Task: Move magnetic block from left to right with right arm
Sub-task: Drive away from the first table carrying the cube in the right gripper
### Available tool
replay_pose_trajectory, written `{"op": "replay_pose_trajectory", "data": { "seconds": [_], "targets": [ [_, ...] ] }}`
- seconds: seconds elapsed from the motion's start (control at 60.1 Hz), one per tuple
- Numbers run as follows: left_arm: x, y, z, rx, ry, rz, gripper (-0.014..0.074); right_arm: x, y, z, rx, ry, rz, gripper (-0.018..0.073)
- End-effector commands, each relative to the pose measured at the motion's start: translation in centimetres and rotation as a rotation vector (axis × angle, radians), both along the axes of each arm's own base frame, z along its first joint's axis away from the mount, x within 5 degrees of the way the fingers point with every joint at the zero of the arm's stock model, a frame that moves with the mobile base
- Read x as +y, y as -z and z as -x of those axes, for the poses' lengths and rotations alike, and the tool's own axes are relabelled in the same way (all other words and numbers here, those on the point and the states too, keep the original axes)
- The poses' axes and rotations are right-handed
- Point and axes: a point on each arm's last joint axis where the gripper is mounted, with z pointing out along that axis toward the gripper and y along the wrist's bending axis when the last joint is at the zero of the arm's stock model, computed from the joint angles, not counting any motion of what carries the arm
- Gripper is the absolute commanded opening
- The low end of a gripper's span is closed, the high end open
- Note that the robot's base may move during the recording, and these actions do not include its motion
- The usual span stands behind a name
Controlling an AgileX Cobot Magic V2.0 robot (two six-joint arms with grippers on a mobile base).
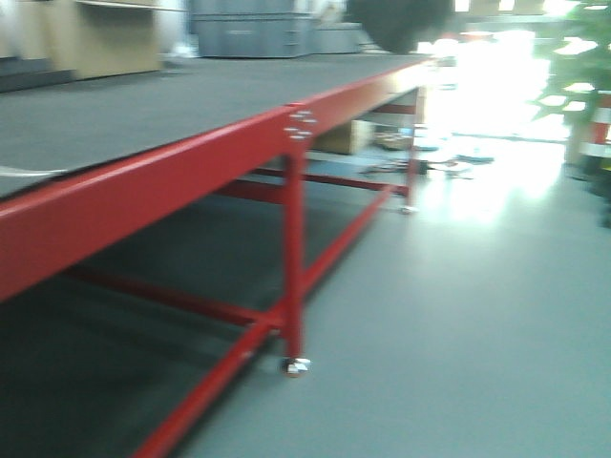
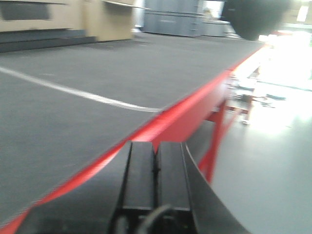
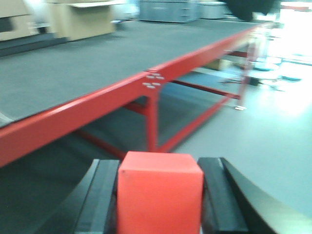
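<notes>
At the far left end of the table (image 1: 143, 105) stand tan boxes (image 1: 100, 38), and just right of them a stack of grey crates (image 1: 250, 33). Their sides face the cameras, so what they hold cannot be told. The table has a dark grey mat on top and a red frame (image 3: 97, 100). A leg ends in a small caster (image 1: 296, 366). A white line (image 2: 73, 91) runs across the mat to the red edge.

In the left wrist view the left claw (image 2: 156, 165) sits low in the picture, reaching out level over the near edge of the table. Its two black fingers (image 2: 139, 175) are pressed flat against each other with nothing between them, and a thin cable curls at their base.

In the right wrist view the right claw (image 3: 160, 163) points along the long side of the table, level. Behind it lie the red frame and the floor (image 1: 477, 315). Its fingers (image 3: 105, 195) are spread just as wide as the magnetic block (image 3: 160, 195) and clamp it, one on each side. The red cube sits square between them, clear of the table top, its front face towards the camera.

A dark round shape (image 1: 396, 19) hangs blurred over the far end of the table. To the right the grey-green floor runs into bright glare, and a green plant (image 1: 582, 57) stands at the right edge.
</notes>
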Motion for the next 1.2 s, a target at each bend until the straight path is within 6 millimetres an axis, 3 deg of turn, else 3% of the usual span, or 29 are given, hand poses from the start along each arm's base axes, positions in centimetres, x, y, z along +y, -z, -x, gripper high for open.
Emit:
{"op": "replay_pose_trajectory", "data": {
  "seconds": [0.0, 1.181],
  "targets": [
    [-0.01, -0.55, 0.14, -0.092, 0.002, 0.007, -0.0116, 0.04, -1.63, 0.06, -0.112, -0.004, -0.010, 0.0098],
    [0.00, -0.55, 0.14, -0.092, 0.000, 0.007, -0.0116, 0.04, -1.63, 0.06, -0.112, -0.004, -0.010, 0.0098]
  ]
}}
